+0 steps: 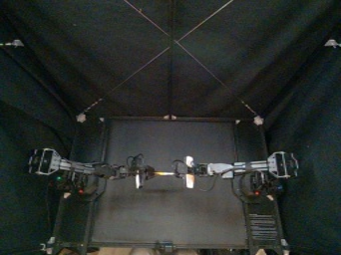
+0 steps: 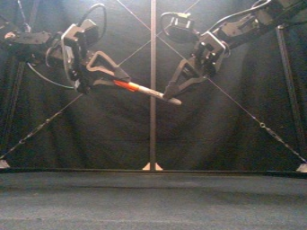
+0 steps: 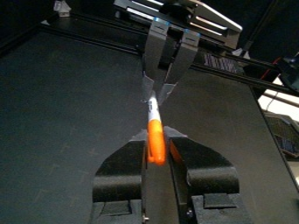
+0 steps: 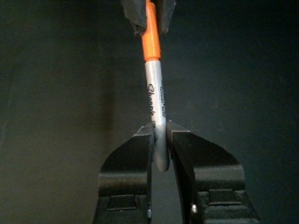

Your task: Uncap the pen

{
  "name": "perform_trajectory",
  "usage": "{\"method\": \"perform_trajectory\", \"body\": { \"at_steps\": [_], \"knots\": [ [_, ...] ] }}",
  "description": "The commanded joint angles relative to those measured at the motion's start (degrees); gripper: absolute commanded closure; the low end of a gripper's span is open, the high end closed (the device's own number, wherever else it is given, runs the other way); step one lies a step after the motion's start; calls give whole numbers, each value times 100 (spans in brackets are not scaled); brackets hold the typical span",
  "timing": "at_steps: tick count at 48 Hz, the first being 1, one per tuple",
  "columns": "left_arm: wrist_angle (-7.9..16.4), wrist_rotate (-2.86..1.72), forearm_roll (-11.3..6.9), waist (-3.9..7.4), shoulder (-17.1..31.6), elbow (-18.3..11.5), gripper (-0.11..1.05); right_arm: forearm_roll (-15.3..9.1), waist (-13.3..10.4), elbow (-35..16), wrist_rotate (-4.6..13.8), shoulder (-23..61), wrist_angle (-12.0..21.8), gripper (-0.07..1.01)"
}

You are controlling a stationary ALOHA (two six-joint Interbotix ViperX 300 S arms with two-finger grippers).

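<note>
A marker pen (image 2: 146,92) with a white barrel and an orange-red cap hangs high above the table, held between both arms. My left gripper (image 2: 111,83) is shut on the cap (image 3: 155,144). My right gripper (image 2: 177,97) is shut on the white barrel (image 4: 155,96). In the front view the pen slopes down toward the right. Cap and barrel meet with no gap that I can see. In the top view the pen (image 1: 164,173) lies level between the left gripper (image 1: 143,172) and the right gripper (image 1: 186,172), over the table's middle.
The black table (image 1: 167,214) lies well below the pen, and nothing else shows on it. Both arms reach in at about the same height from their sides.
</note>
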Motion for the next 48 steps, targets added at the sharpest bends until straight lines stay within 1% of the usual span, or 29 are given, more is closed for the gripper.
{"method": "perform_trajectory", "body": {
  "at_steps": [1, 7, 14, 18, 27, 31, 32, 36, 38, 39, 44, 45, 48],
  "knots": [
    [-35, -18, -18, 35, -97, -18, 48, 18, -18, -9, 44, -308, -62, 46],
    [-35, -18, -18, 44, -220, 97, 48, 18, -35, 141, 53, -483, -62, 46],
    [-35, -18, -18, 62, -501, 246, 48, 44, -53, 299, 62, -677, -62, 46],
    [-44, -18, -18, 53, -659, 334, 48, 53, -53, 396, 62, -765, -70, 46],
    [-35, -18, -18, 53, -940, 536, 48, 62, -114, 571, 70, -905, -246, 46],
    [-35, -18, -18, 26, -1028, 598, 48, 70, -149, 668, 70, -976, -325, 46],
    [-44, -26, -18, 18, -1055, 624, 48, 70, -158, 686, 62, -993, -352, 46],
    [-44, -26, -18, 18, -1143, 677, 48, 70, -193, 747, 70, -1046, -422, 46],
    [-35, -26, -18, 18, -1178, 694, 48, 79, -193, 782, 70, -1081, -448, 46],
    [-35, -18, -18, 9, -1195, 703, 48, 79, -202, 800, 70, -1090, -457, 46],
    [-35, -18, -18, 9, -1301, 756, 48, 97, -202, 853, 70, -1143, -466, 46],
    [-35, -26, -18, 9, -1318, 773, 48, 105, -202, 870, 70, -1160, -466, 46],
    [-35, -26, -18, 9, -1362, 800, 48, 132, -202, 896, 70, -1204, -466, 46]
  ]
}}
